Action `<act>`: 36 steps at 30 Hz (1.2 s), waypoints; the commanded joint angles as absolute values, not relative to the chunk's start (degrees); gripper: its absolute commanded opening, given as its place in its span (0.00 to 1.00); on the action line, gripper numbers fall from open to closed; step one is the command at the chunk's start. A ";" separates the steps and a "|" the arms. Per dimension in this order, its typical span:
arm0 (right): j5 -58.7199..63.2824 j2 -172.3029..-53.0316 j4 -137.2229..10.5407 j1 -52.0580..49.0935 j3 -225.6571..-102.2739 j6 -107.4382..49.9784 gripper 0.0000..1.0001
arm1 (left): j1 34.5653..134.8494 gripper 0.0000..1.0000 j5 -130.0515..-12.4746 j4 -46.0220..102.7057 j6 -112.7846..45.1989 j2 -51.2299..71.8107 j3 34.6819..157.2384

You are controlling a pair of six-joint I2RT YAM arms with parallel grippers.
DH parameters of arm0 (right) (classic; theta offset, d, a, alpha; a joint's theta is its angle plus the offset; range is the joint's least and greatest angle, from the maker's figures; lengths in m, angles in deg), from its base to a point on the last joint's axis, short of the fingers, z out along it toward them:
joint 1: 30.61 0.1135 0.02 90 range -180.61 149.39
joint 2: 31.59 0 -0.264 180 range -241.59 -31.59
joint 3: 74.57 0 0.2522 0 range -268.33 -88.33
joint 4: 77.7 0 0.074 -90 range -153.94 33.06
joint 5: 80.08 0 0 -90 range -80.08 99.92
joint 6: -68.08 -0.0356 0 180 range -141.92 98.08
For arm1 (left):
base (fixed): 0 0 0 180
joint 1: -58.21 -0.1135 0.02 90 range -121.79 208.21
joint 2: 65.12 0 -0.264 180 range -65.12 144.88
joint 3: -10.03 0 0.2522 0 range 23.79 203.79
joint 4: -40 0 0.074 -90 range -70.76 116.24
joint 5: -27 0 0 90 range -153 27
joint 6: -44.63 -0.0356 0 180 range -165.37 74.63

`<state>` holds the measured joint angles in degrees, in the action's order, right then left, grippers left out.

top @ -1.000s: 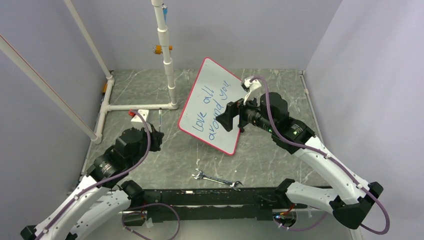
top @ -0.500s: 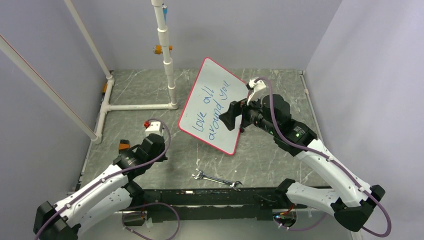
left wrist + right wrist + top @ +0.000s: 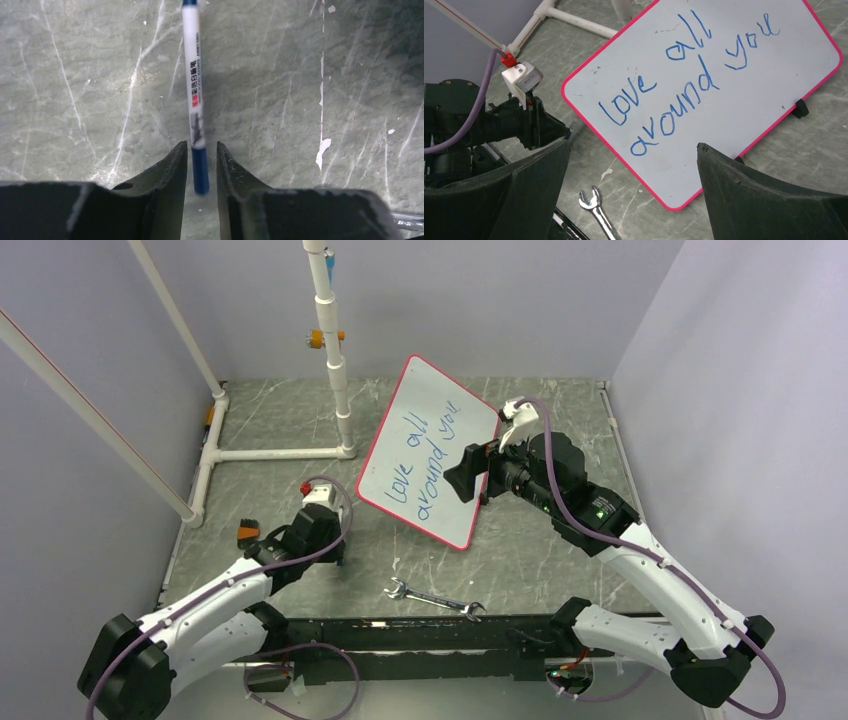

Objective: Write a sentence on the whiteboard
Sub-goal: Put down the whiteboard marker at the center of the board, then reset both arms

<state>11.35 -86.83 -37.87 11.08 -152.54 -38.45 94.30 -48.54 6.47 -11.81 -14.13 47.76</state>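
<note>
Left end effector, drawn back, parted around marker, top cut off; right end effector agape.

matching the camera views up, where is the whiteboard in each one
Top external: the whiteboard sits turned at an angle in the centre of the table.
Left wrist: not in it; only marbled table surface and a marker show.
Right wrist: it fills the upper middle and right.
Shared landmark: the wrench, just off the board's near corner, which the right wrist view shows too.
</note>
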 commanded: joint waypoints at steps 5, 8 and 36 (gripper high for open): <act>13.59 -84.88 -38.08 10.92 -152.52 -38.26 1.00 | 90.89 0.54 -53.29 10.80 -12.90 -13.41 46.97; 13.95 -84.61 -38.25 10.95 -152.40 -38.26 1.00 | 90.86 0.63 -53.20 9.90 -13.06 -14.18 47.47; 26.45 -67.36 -43.32 10.94 -135.36 -45.75 1.00 | 90.74 0.99 -44.37 -10.56 -32.01 -29.56 72.50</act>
<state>22.13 -69.76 -43.45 11.04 -137.63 -42.82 91.00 -46.95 -10.75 -26.30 -28.89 70.18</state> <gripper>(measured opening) 0.994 0.994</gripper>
